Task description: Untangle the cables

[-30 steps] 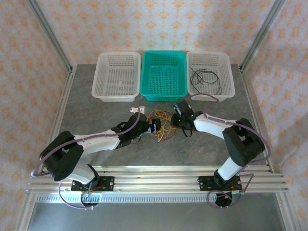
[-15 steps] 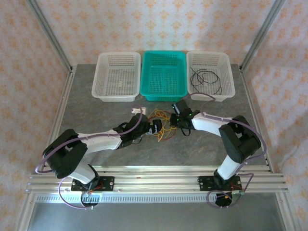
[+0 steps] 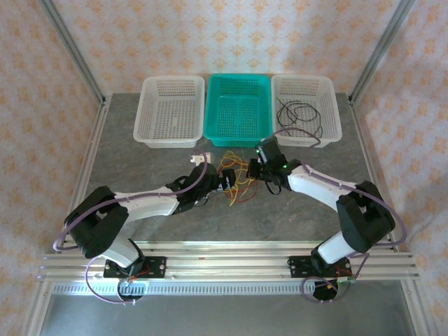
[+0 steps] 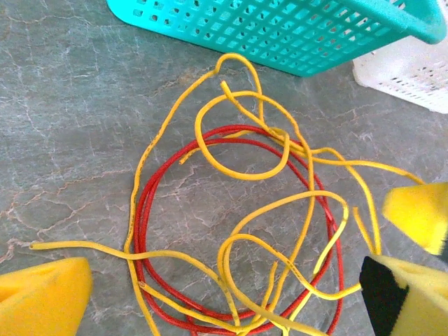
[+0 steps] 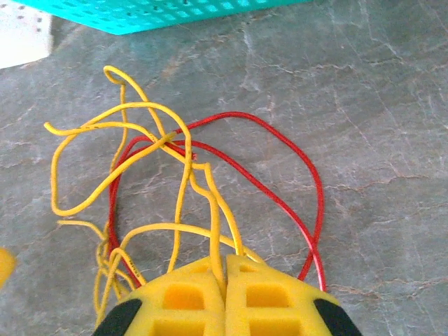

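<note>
Change: the right gripper has just squeezed shut. Its two yellow pads press together, and strands of the yellow cable run into the crack between them.
Meaning: it now has hold of the yellow cable. I think the grab is done and the pulling apart can start.
Left gripper: the left gripper is open as wide as it goes. It sits low by the pile and holds nothing.
Cables: the yellow cable and the red cable lie in a loose heap on the grey table, between the two grippers and just in front of the teal basket. The yellow one loops over and through the red ring, so they are not apart yet. A black cable lies by itself in the white basket on the right.
Earlier: a second ago the right jaws were partly open. The right gripper now sits a little nearer the teal basket, and that arm's elbow has swung out to the right. The left arm and the heap look almost the same.
Watch out: the red ring may get dragged along with the yellow.
</note>
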Robot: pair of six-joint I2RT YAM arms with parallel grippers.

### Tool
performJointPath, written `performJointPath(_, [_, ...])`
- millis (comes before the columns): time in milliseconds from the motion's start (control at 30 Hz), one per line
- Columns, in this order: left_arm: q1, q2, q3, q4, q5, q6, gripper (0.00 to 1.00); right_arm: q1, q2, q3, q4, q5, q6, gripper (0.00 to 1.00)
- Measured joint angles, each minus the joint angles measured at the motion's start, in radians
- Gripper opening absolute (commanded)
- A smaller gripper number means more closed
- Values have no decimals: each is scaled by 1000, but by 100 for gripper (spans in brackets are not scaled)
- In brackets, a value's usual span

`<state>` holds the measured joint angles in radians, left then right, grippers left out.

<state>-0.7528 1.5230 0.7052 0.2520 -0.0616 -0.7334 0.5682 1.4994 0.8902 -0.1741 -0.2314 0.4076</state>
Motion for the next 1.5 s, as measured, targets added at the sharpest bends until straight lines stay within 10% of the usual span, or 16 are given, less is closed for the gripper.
performJointPath(967, [0,153,95,-65,-79,-3,100,0,-227,-24,-33,-105,-171,0])
performJointPath(1500, [23,166,58,-80,-115,-52,100,0,-299,61,-211,66,-264,0])
